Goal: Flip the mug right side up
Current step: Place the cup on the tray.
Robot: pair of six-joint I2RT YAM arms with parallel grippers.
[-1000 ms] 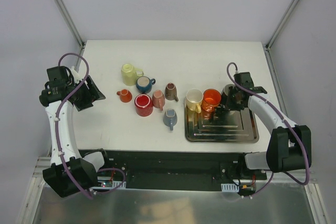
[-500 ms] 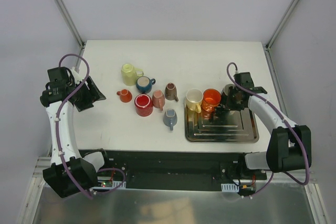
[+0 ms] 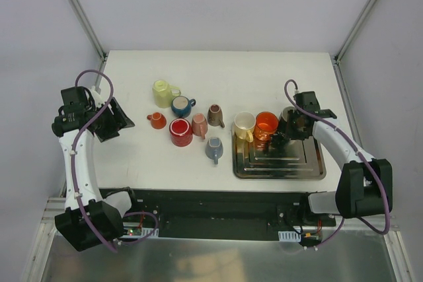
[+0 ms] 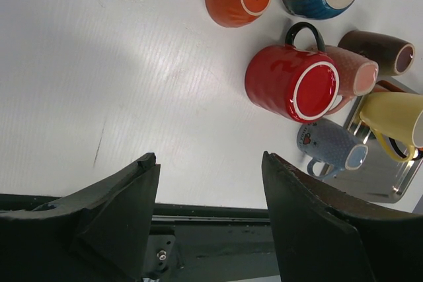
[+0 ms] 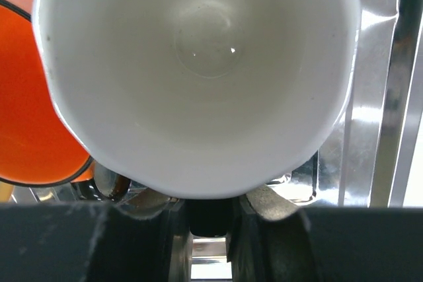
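Tabletop (image 3: pixel 264 77), steel tray (image 3: pixel 310 170) at right: right hand (image 5: pixel 210 211) pinches mug (image 5: pixel 198 64) by its handle at the tray, mouth seemingly facing the wrist cam. Left hand (image 4: pixel 208 209) open, idle. Probably upright already; next open hand, let go.

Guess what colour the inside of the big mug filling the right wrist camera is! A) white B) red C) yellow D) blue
A: the big round ceramic mug shows a glossy white inside, with a bright orange ceramic mug beside it, above the shiny metal tray.
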